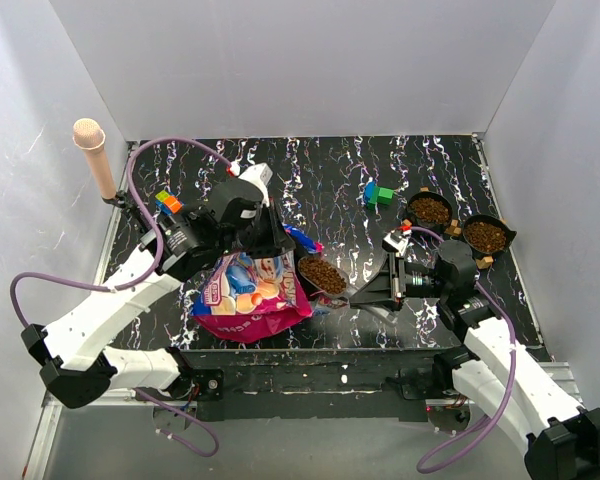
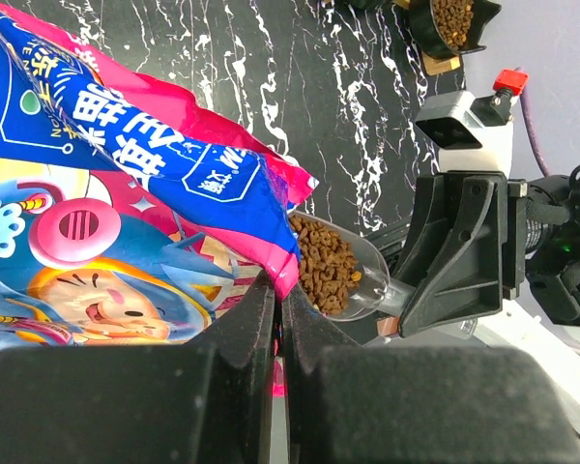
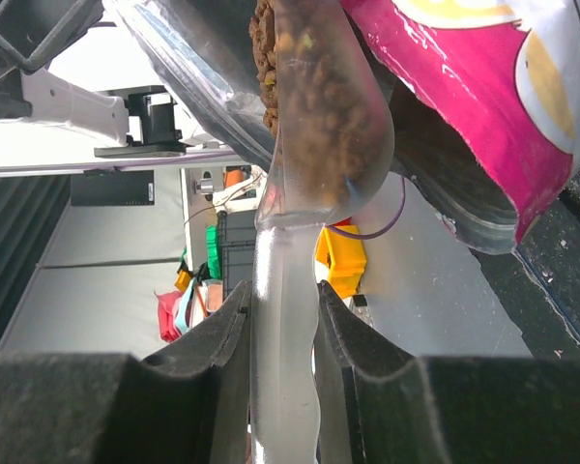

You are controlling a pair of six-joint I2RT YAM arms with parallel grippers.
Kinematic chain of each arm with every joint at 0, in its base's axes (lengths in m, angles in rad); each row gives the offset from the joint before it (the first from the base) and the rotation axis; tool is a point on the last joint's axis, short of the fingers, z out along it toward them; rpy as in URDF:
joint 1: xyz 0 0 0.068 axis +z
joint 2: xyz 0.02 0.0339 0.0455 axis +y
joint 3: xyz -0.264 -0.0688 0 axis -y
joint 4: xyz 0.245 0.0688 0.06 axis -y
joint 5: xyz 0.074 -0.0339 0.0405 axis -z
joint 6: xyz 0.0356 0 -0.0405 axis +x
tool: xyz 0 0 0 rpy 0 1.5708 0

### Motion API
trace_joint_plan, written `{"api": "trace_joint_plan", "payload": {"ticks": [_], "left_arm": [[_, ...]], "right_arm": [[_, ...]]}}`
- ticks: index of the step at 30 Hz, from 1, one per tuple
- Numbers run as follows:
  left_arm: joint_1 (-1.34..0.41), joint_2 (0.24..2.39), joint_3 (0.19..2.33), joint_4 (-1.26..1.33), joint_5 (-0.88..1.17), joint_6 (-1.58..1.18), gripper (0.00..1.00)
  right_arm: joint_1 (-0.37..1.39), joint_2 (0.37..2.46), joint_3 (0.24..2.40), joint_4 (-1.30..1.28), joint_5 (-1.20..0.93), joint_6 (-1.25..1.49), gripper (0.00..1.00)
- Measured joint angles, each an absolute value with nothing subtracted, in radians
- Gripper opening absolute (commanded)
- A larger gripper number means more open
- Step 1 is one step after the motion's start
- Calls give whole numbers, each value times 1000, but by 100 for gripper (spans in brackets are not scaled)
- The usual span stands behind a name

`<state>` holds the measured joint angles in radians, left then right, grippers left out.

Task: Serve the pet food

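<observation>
The magenta-pink pet food bag (image 1: 248, 292) lies at the table's front centre. My left gripper (image 1: 265, 240) is shut on the bag's top edge (image 2: 282, 280) and holds its mouth up. My right gripper (image 1: 385, 283) is shut on the handle (image 3: 285, 367) of a clear plastic scoop (image 1: 323, 274). The scoop is full of brown kibble (image 2: 324, 263) and sits just outside the bag's mouth, also seen in the right wrist view (image 3: 319, 106).
Two black bowls filled with kibble stand at the back right, one (image 1: 430, 210) nearer the centre and one (image 1: 487, 236) further right. Blue and green toy blocks (image 1: 378, 193) lie behind the scoop. A pink post (image 1: 95, 155) stands at the back left with coloured blocks (image 1: 167, 202) near it.
</observation>
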<state>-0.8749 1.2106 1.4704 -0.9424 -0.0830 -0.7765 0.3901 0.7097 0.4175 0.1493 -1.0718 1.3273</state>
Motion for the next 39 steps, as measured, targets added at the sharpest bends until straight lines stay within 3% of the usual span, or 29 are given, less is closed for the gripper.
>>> {"api": "trace_joint_plan", "payload": {"ticks": [23,39], "left_arm": [[-873,1311,1580,-989,-140,-724,0],[-873,1444,1786,-1161,-292,-722,0]], "right_arm": [[251,678,465,23,-1088,1277,1],[61,738,665,-96,-1158,1222,1]]}}
